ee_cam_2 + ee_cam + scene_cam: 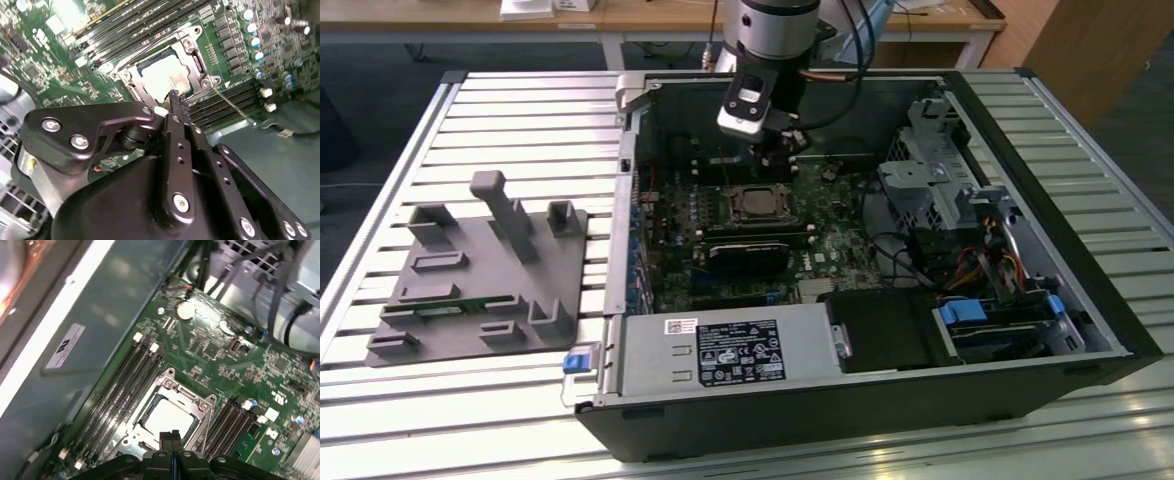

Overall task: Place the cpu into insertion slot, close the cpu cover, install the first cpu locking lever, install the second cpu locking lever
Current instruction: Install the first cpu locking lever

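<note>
Second wrist view showed the fingers (177,104) pressed together on nothing, tips poised at the near edge of the cpu cover (196,64), which framed the seated cpu (161,75) lying just ahead.

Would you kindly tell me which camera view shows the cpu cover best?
The second wrist view: the cpu cover lies down around the cpu, with most of its frame in sight. In the first wrist view the gripper hides one edge of it; the exterior view shows it from afar.
</note>
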Tool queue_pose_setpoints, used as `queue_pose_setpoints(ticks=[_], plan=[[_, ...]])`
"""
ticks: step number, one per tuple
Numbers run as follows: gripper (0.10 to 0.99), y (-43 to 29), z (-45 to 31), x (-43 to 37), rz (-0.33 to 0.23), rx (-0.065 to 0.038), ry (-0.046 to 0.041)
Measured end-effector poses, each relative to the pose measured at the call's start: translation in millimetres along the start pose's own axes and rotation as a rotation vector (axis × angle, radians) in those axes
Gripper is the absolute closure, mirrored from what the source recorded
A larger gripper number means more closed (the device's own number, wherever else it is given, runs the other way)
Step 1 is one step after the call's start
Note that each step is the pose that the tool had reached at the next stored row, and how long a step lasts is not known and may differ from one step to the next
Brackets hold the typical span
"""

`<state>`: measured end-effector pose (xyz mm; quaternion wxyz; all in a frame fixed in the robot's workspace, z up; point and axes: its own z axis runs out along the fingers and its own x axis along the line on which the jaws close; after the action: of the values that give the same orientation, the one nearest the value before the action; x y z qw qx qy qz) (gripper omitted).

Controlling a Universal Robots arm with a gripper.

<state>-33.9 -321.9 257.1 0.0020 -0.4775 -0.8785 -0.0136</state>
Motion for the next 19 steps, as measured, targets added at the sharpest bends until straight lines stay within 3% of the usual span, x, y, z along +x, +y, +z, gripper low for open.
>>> queue_pose_setpoints(ticks=[3, 19], plan=[[0.98, -0.8, 0.3, 0.5, -0.089, 0.004, 0.0036], [0.98, -0.9, 1.0, 0.5, -0.38, 0.011, 0.0107]])
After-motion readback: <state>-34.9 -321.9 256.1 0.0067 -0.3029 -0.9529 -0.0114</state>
